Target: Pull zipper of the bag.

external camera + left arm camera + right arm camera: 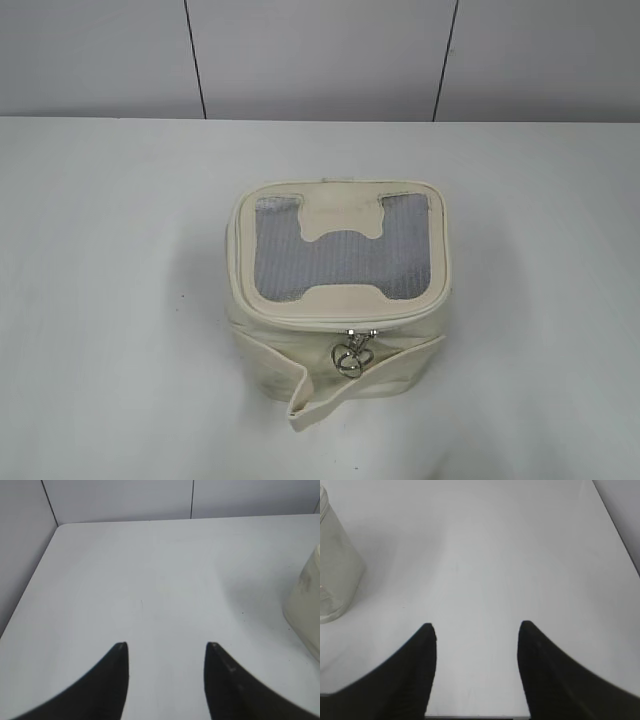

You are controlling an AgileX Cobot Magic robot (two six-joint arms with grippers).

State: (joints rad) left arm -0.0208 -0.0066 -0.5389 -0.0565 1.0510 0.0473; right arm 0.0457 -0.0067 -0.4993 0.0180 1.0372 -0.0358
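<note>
One bag, two idle pincers

One white table [110, 300] is seen, running back to a grey panelled wall [320, 55]. One bag [340, 300] is set near the middle of the table, upright, with its mesh-panelled top turned toward the exterior camera and a loose cream strap [345, 385] folded across its near side. One zipper [340, 322] is traced around the top rim; its silver pull tabs [351, 354], two as far as can be made out, are hung together at the middle of the near edge, just above the strap.

Two grippers are shown, each only in its own wrist view. The left gripper [166, 647] is held part open over bare table, nothing between its dark fingers [112, 680]; a cream corner of the bag is caught at the right edge, well apart. The right gripper [476, 627] is likewise part open, gripping nothing, touching nothing, with the bag's pale side at the left edge.
</note>
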